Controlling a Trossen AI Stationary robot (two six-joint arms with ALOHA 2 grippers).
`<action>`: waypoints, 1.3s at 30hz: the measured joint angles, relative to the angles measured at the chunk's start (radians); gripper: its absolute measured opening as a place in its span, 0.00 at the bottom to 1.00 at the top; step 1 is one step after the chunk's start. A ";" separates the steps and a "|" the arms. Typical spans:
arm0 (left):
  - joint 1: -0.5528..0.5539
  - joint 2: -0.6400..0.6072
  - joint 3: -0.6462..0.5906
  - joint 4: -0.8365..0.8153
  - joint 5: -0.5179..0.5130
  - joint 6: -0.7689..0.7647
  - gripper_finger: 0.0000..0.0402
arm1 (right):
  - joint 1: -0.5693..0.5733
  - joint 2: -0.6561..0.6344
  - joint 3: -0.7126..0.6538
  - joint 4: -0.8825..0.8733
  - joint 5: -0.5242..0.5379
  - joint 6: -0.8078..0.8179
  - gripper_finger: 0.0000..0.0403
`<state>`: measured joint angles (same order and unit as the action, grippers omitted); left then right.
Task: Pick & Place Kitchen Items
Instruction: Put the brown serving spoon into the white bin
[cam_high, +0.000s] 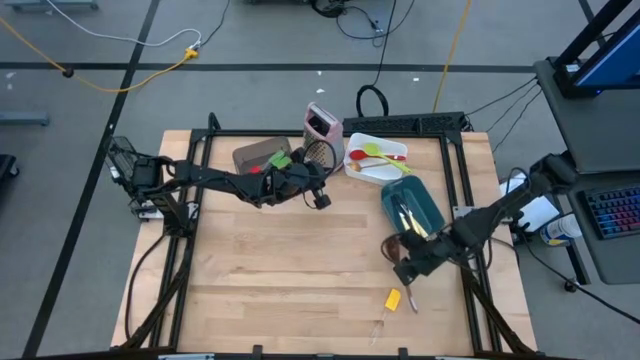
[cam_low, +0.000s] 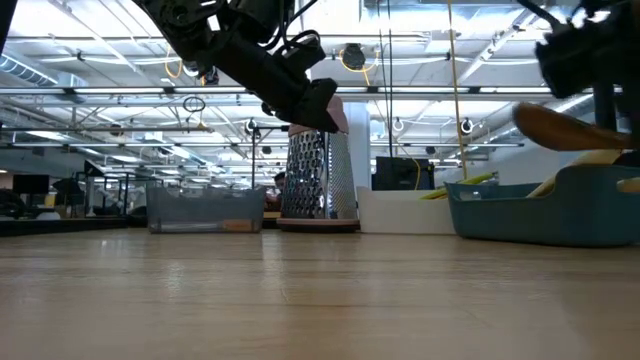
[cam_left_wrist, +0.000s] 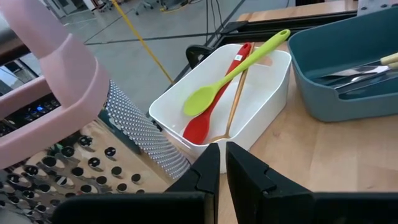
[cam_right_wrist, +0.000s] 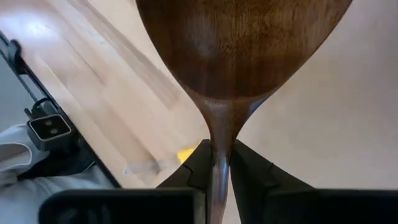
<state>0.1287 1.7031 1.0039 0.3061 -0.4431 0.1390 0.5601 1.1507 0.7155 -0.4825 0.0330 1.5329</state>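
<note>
**Nearly sorted, with a spoon in my right fingers**

Now the wooden spoon (cam_right_wrist: 239, 46) is clamped by its neck in my right gripper (cam_right_wrist: 217, 163), lifted off the table (cam_high: 280, 290) just in front of the teal bin (cam_high: 425, 205). That bin already holds cream-handled knives (cam_left_wrist: 364, 70). The white tray (cam_left_wrist: 273, 99) behind it holds a green spoon (cam_left_wrist: 214, 93) lying across a red spoon (cam_left_wrist: 205, 121). One thing is left on the wood near the front edge, by my reckoning: a yellow spatula (cam_high: 393, 299). My left gripper (cam_left_wrist: 222, 163) hangs empty by the grater (cam_high: 320, 140), fingers almost together. So I judge most of the job done: this spoon to drop, then the spatula.
</note>
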 joint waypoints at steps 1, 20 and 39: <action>0.000 0.000 0.000 0.000 0.001 -0.003 0.08 | -0.022 0.000 0.005 -0.001 0.000 -0.039 0.07; -0.057 0.000 0.000 -0.005 0.002 -0.055 0.08 | -0.540 0.000 0.269 0.034 0.125 -1.188 0.07; -0.085 0.000 0.000 -0.006 -0.003 -0.072 0.08 | -1.051 0.280 0.643 -0.363 0.182 -1.784 0.07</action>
<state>0.0436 1.7031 1.0039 0.3006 -0.4458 0.0672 -0.4908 1.4304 1.3585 -0.8453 0.2148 -0.2512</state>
